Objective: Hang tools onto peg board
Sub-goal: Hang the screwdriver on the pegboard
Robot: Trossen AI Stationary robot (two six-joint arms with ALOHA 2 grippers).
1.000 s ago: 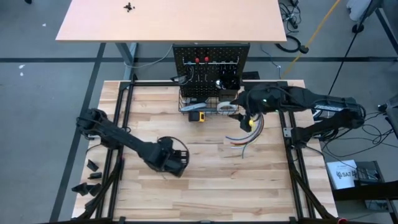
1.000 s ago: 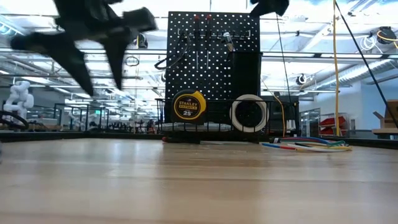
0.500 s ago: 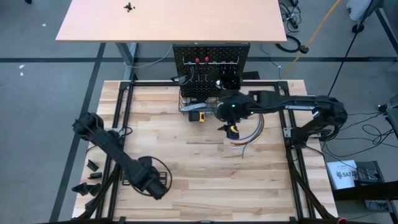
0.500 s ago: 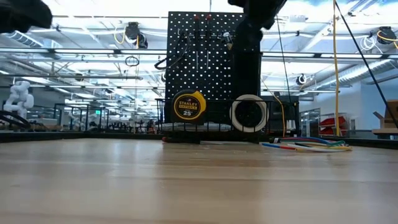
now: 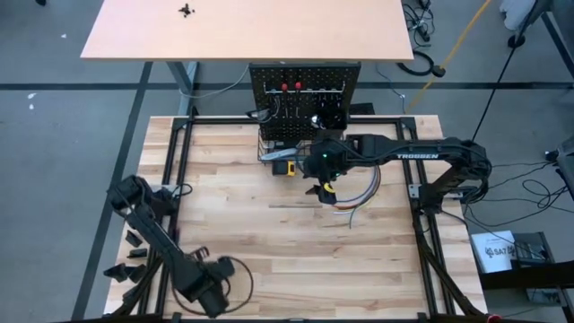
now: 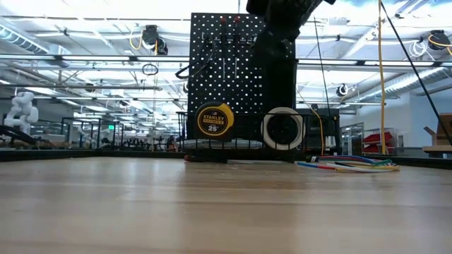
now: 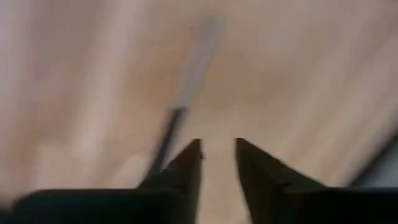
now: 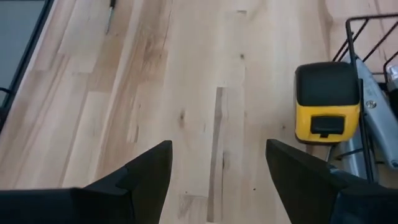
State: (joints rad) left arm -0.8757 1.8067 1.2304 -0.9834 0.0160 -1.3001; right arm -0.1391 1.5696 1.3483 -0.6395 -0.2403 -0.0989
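Wires [image 5: 359, 193] lie fanned on the tabletop [image 5: 269, 242] just right of the right tool [image 8: 217, 174], which hovers released near the yellow tape measure [image 8: 326, 102] at the basket [image 8: 373, 50]. Peg board [image 5: 303, 90] stands upright at the far edge — black, hooks loaded, white tape roll [image 6: 282, 129] below. Wood in front lies bare. Left tool [image 7: 217, 165] — fingers narrowly apart, gripping nothing — sits at the near left corner.

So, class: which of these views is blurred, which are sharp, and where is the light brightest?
Left wrist view: smeared by motion, fingers and tabletop streaky. Right wrist view: sharp, tape measure crisp. Low view: peg board dark against bright ceiling lights. High view: evenly lit, sharp.
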